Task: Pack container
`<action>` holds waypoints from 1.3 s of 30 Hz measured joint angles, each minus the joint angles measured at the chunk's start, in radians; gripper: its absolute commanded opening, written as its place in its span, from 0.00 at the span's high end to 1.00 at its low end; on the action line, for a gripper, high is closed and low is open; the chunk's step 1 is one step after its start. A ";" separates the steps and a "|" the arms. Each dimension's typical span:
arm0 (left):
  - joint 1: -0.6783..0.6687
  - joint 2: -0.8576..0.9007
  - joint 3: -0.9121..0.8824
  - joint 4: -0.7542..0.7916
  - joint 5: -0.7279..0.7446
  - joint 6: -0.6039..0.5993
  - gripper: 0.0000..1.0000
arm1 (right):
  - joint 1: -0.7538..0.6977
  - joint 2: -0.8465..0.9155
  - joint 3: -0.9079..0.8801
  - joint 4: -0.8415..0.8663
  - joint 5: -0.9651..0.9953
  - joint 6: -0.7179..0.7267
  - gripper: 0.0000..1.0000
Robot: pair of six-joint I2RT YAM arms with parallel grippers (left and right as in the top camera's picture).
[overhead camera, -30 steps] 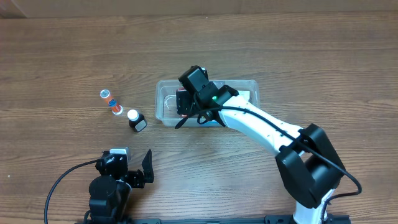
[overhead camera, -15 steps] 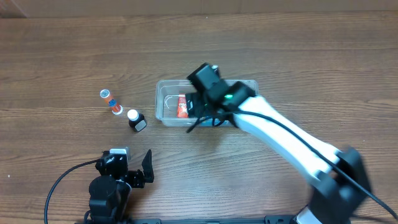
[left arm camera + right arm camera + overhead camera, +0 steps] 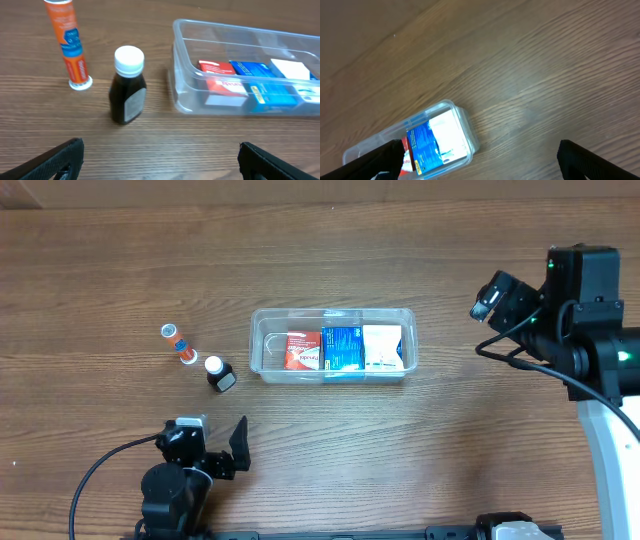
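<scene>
The clear container (image 3: 262, 340) lies at the table's centre, holding a red box (image 3: 303, 350), a blue box (image 3: 342, 348) and a white box (image 3: 382, 347) side by side. My right gripper (image 3: 492, 315) hangs well right of it, high above the table, open and empty; in its wrist view (image 3: 480, 157) the container (image 3: 466, 125) sits far below at lower left. My left gripper (image 3: 232, 455) rests open near the front edge. In its own view (image 3: 160, 160) the container (image 3: 176, 60) stands ahead to the right.
A dark bottle with a white cap (image 3: 218, 373) stands left of the container, and an orange tube (image 3: 180, 344) stands upright further left. Both show in the left wrist view, bottle (image 3: 127, 87) and tube (image 3: 67, 42). Bare wood lies all around.
My right gripper has opened, left the red box in the container's left end, and swung up and away to the right. The left arm has not moved.
</scene>
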 measured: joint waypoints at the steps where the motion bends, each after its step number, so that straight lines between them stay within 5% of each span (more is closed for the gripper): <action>1: 0.000 0.000 0.000 0.004 0.011 -0.024 0.00 | 0.000 0.000 0.000 -0.001 -0.003 0.000 0.00; 6: -0.002 0.115 0.247 -0.130 -0.064 -0.079 0.00 | 0.000 0.000 -0.001 -0.002 -0.011 -0.001 0.00; 10: -0.001 0.620 0.786 -0.436 -0.175 -0.094 0.00 | 0.000 0.002 -0.003 -0.003 -0.013 0.000 0.00; 14: 0.033 1.090 1.162 -0.551 -0.253 -0.074 0.00 | 0.000 0.003 -0.004 -0.003 -0.013 -0.001 0.00; 22: 0.258 1.554 1.310 -0.526 -0.198 -0.075 0.02 | 0.000 0.003 -0.005 -0.003 -0.014 0.000 0.00; 28: 0.291 1.743 1.313 -0.443 -0.093 -0.010 0.24 | 0.000 0.003 -0.005 -0.003 -0.013 0.000 0.00; 34: 0.283 1.790 1.313 -0.438 -0.071 0.041 0.61 | 0.000 0.003 -0.005 -0.003 -0.013 0.000 0.00; 37: 0.260 1.790 1.313 -0.438 -0.067 0.058 0.88 | 0.000 0.003 -0.005 -0.003 -0.013 0.000 0.00; 39: 0.256 1.790 1.316 -0.442 -0.066 0.064 0.90 | 0.000 0.003 -0.005 -0.002 -0.013 0.000 0.00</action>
